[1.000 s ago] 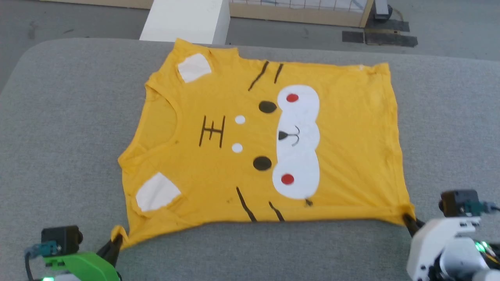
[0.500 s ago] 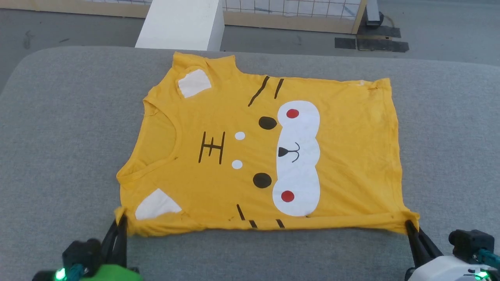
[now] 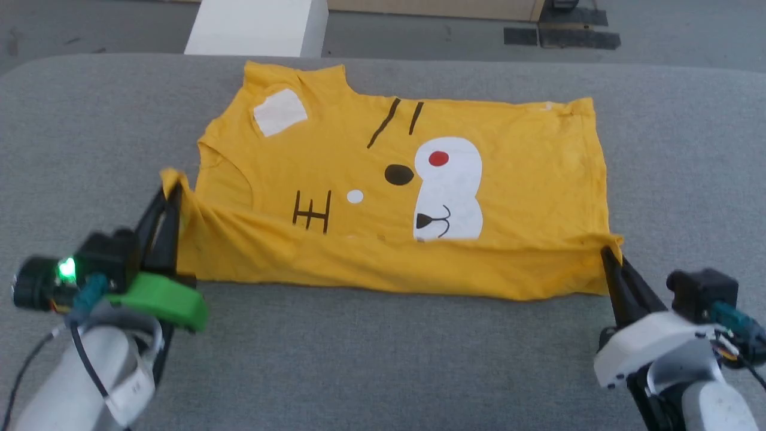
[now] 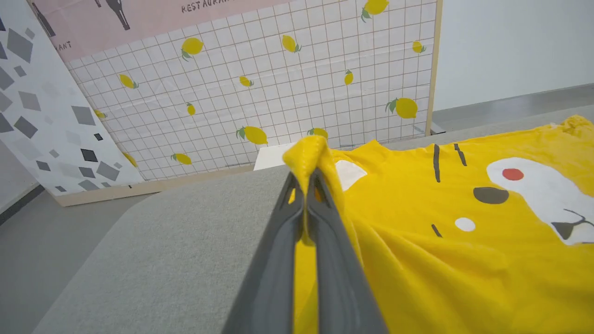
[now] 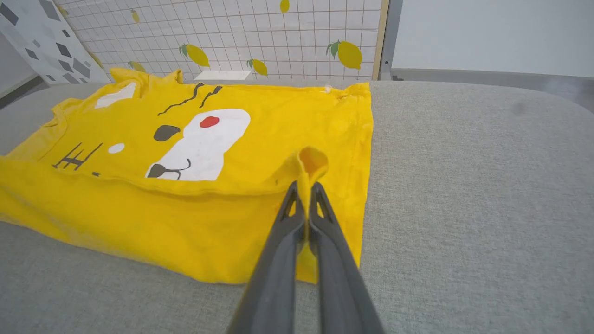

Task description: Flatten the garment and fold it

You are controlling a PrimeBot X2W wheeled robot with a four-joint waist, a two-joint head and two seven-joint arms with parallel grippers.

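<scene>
Spread print-up across the middle of the grey padded table (image 3: pixel 383 359): the garment (image 3: pixel 526 179), a bright yellow T-shirt, neck toward 9 o'clock and hem toward 3 o'clock in the head view. Near long edge lifted and brought over toward 12 o'clock, hiding the lower half of the cartoon face and leaving a plain yellow band along 6 o'clock. Seems to be the first fold, about half done. Looks thin, soft and light: sags between the two held corners, wrinkles near the 9 o'clock one, holds no shape by itself. Probably not slippery on the felt-like table cover, so likely to drag rather than to slide. Best taken at the corners and along the hemmed edges, on the doubled cloth there, both layers together. Better not to pinch in the middle: only makes a peak. Clamped on the neck-side corner at 9 o'clock: the left gripper (image 3: pixel 172 191), fingers pressed together, a yellow tuft standing out above the tips. Clamped likewise on the hem corner at 3 o'clock: the right gripper (image 3: pixel 605 251), nothing between the fingers except cloth. Beyond the table at 12 o'clock, a white box (image 3: pixel 257 27) on the floor, and further back, a lemon-print grid panel (image 4: pixel 278 93).
</scene>
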